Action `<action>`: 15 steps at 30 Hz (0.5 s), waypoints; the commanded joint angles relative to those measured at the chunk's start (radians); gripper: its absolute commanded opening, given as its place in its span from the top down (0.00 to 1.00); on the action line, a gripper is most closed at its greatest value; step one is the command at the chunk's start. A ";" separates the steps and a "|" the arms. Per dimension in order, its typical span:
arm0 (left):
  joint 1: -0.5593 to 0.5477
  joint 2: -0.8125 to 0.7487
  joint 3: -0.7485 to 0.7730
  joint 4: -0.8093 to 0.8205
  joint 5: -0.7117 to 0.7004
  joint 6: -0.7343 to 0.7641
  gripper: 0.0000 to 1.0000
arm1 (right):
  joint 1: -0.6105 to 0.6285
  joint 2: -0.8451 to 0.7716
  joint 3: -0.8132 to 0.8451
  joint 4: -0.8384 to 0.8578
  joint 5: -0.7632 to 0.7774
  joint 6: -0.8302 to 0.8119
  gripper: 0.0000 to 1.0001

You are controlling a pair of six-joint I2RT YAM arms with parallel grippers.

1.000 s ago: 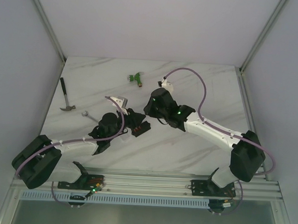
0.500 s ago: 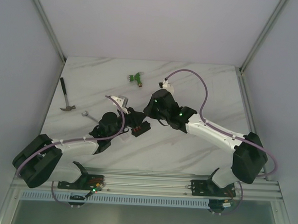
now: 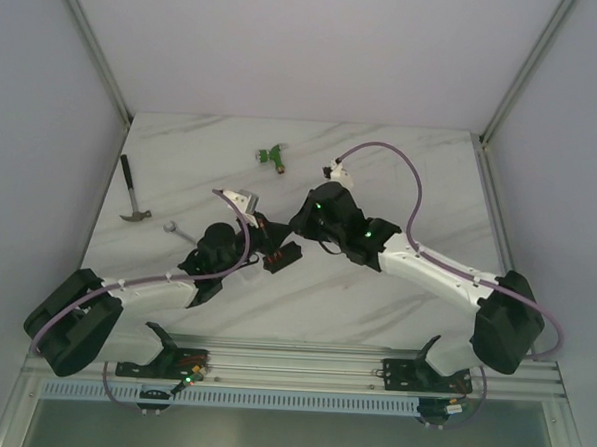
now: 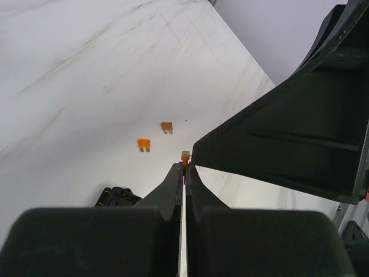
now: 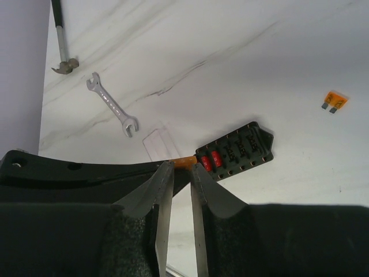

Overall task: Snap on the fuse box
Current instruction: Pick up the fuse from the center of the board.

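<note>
The black fuse box (image 5: pixel 236 153) lies flat on the marble table, with two red fuses in its top face. It also shows in the top view (image 3: pixel 283 256), between the two grippers. My left gripper (image 4: pixel 184 166) is shut on a small orange fuse (image 4: pixel 185 156). In the right wrist view that fuse (image 5: pixel 185 162) sits right at the fuse box's near end. My right gripper (image 5: pixel 179 167) is slightly open and empty, hovering just over the left gripper's tips and the box's end. In the top view the left gripper (image 3: pixel 265 237) and the right gripper (image 3: pixel 304 234) are close together.
A clear plastic piece (image 5: pixel 157 143) lies just to the left of the fuse box. Loose orange fuses lie on the table (image 4: pixel 143 143) (image 4: pixel 166 126) (image 5: pixel 334 101). A wrench (image 3: pixel 178 231) and a hammer (image 3: pixel 132 190) are at the left, and a green connector (image 3: pixel 273 155) is at the back.
The right arm's elbow and shoulder have swung to the right, while its gripper stays by the fuse box. The left gripper and the fuse box have shifted only slightly.
</note>
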 commanded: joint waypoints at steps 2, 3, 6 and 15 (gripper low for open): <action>-0.002 -0.042 0.007 0.004 0.012 0.041 1.00 | -0.008 -0.055 -0.032 0.057 0.004 -0.013 0.71; -0.003 -0.048 0.008 -0.004 0.011 0.048 1.00 | -0.012 -0.064 -0.037 0.068 -0.003 -0.026 0.68; 0.002 -0.063 0.010 -0.030 0.019 0.079 1.00 | -0.042 -0.100 -0.060 0.118 -0.047 -0.100 0.57; 0.142 -0.081 0.032 -0.070 0.334 0.112 1.00 | -0.171 -0.241 -0.135 0.241 -0.237 -0.534 0.32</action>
